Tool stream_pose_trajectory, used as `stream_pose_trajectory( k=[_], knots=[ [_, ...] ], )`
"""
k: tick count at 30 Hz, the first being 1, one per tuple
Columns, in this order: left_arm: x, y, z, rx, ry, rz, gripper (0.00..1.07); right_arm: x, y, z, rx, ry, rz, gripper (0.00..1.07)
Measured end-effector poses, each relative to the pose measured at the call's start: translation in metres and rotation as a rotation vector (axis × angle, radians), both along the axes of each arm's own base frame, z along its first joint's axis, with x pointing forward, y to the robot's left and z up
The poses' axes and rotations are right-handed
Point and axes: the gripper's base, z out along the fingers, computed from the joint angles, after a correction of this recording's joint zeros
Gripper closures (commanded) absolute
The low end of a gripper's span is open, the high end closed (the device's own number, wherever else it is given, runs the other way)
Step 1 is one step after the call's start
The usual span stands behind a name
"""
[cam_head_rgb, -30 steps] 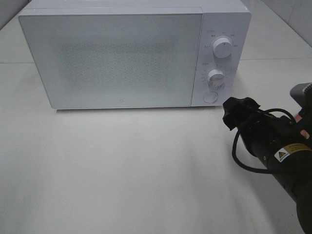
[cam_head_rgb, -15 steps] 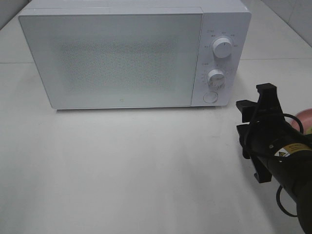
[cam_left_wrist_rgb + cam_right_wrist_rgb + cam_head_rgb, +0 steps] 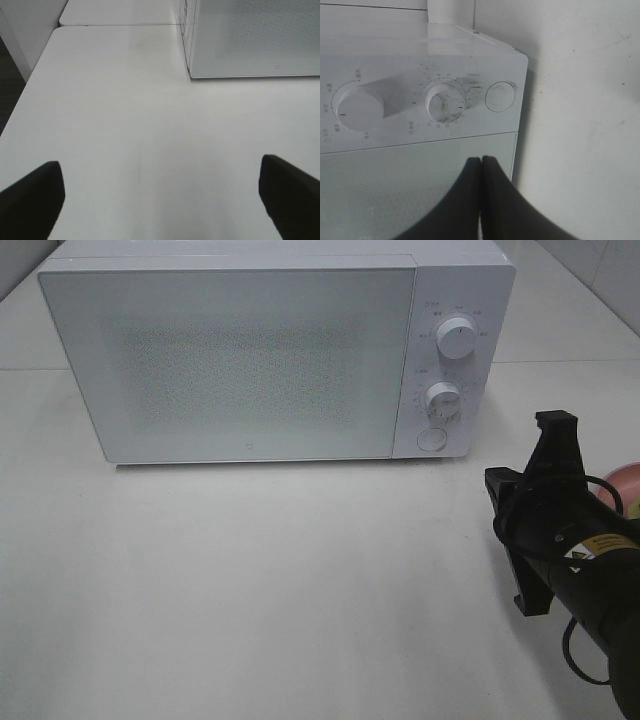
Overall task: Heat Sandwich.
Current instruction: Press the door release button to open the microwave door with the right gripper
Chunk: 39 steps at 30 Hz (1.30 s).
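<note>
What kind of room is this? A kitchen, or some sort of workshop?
Probably a lab bench mimicking a kitchen, not a home: a white microwave stands on a plain white table, a black robot arm with its claw shut faces the dials, and a pink plate peeks in at the edge.

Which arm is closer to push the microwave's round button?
Right. The right fingers, shut, sit near the round button; the left fingers hang open by the microwave's other end.
</note>
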Motion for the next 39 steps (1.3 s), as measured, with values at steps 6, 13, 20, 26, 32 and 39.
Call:
stream_pose_trajectory(
  k=[6,13,20,26,32,39],
  knots=[
    [0.0,0.0,0.0,0.0,0.0,0.0,0.05,-0.001,0.0,-0.002,0.003,0.023,0.003,1.07],
    [0.0,0.0,0.0,0.0,0.0,0.0,0.05,0.009,-0.002,-0.005,0.025,0.086,-0.013,1.07],
    [0.0,0.0,0.0,0.0,0.0,0.0,0.05,0.034,-0.004,-0.002,0.046,0.116,-0.006,1.07],
    [0.0,0.0,0.0,0.0,0.0,0.0,0.05,0.052,-0.004,-0.01,0.033,0.158,-0.003,1.07],
    [0.0,0.0,0.0,0.0,0.0,0.0,0.05,0.072,0.002,-0.019,0.027,0.161,0.001,1.07],
    [0.0,0.0,0.0,0.0,0.0,0.0,0.05,0.09,0.011,-0.029,0.039,0.164,-0.004,1.07]
  ],
)
